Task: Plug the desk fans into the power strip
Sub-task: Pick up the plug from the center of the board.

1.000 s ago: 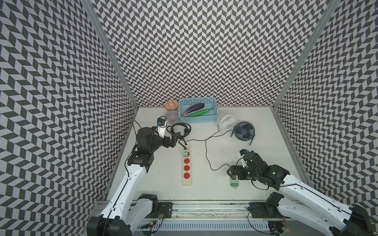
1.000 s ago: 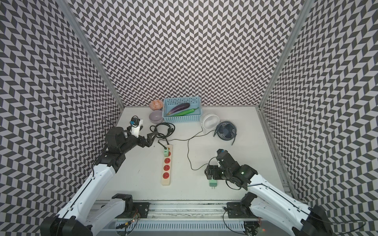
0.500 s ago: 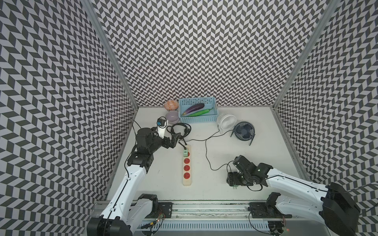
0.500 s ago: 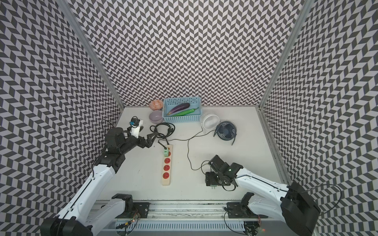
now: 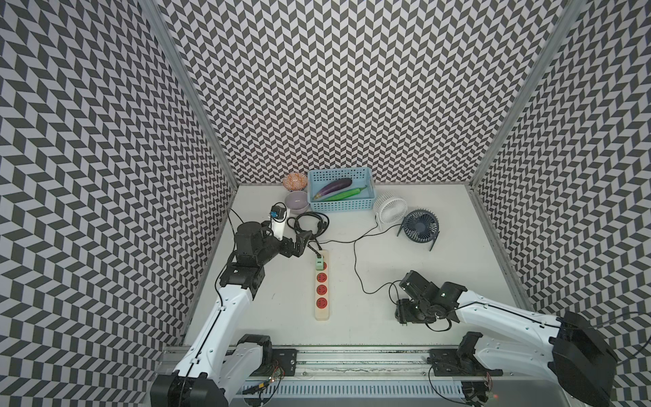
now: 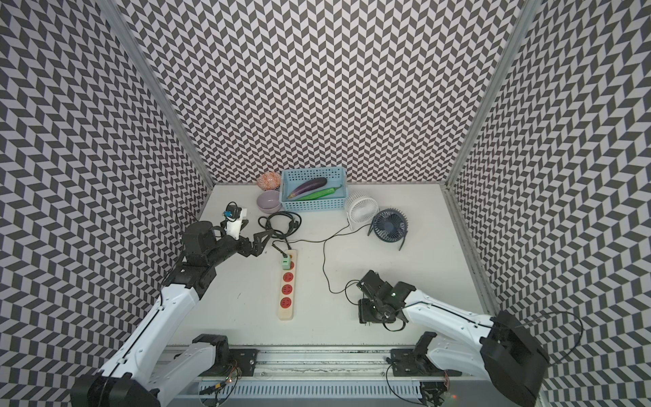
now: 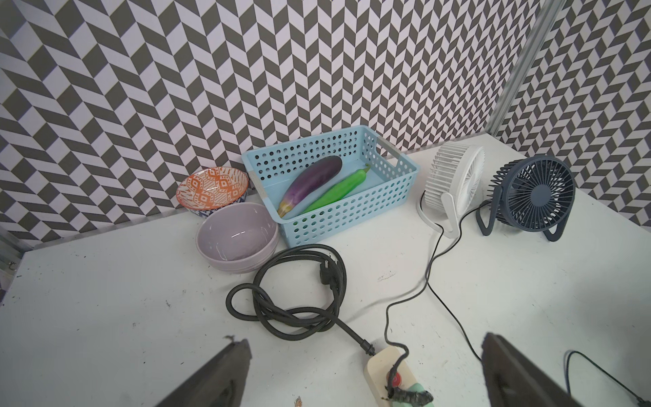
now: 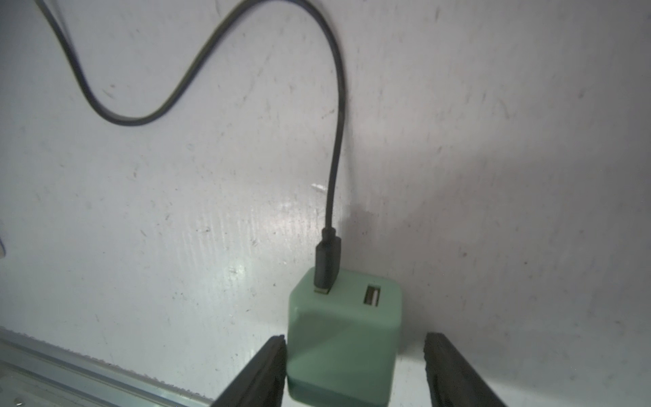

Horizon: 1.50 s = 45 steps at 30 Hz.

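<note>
The power strip (image 5: 321,285) lies mid-desk (image 5: 387,218), with three sockets bare. The step in hand looks like grasping the green adapter (image 8: 343,317), which sits well apart near the front edge. The right gripper (image 8: 355,337) straddles it with one finger (image 8: 260,370) touching, not yet pinching. The next move calls for clamping, lifting and aligning the prongs with a bare socket. The left gripper (image 7: 366,339) hovers spread over the strip's cord end.

Three walls close this corner in: the back wall (image 5: 352,88) and a side wall (image 5: 88,158) on either hand, all papered in the same black-and-white chevron. Where they meet, bare aluminium posts (image 5: 196,105) lean up out of the corners. The surface (image 5: 281,317) below is plain white, scuffed and specked with small dark marks, and a metal strip (image 5: 493,239) edges one side. The light is soft and even, with pale shadows and a faint sheen on the white.
</note>
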Tool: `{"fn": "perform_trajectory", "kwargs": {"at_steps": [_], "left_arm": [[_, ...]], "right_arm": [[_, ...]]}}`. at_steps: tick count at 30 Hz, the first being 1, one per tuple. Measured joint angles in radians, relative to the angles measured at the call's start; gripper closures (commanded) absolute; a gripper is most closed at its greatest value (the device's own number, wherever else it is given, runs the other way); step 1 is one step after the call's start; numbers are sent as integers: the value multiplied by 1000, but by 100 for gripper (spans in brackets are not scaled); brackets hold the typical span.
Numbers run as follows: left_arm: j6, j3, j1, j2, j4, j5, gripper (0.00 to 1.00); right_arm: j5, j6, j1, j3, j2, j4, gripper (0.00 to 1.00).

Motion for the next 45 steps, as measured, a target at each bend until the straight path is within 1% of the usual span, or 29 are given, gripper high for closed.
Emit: {"fn": "perform_trajectory", "kwargs": {"at_steps": [3,15,18,22,24,29,32,42,45], "left_arm": [[-5,-1,3,0,0,8,0],[-19,-11,11,-3,10,21,0],[-19,-11,13,-3,8,27,0],[-23,-12,13,-4,11,27,0],[-25,-13,13,-4,11,31,0],[-26,-13,13,-4,11,30,0],[-26,-13,13,-4,10,34,0],[-6,-13,5,-3,6,26,0],[-4,-13,5,-3,6,28,0]], "right_arm": [[1,3,2,0,0,-4,41],[10,29,37,-13,-6,-20,41],[10,35,47,-13,-6,-24,45],[24,37,68,-13,-2,-29,47],[28,36,70,-13,0,-29,52],[41,35,84,-7,8,-32,57],[47,34,87,-2,14,-36,63],[76,-23,88,51,48,-51,69],[94,-56,89,82,48,-50,75]]}}
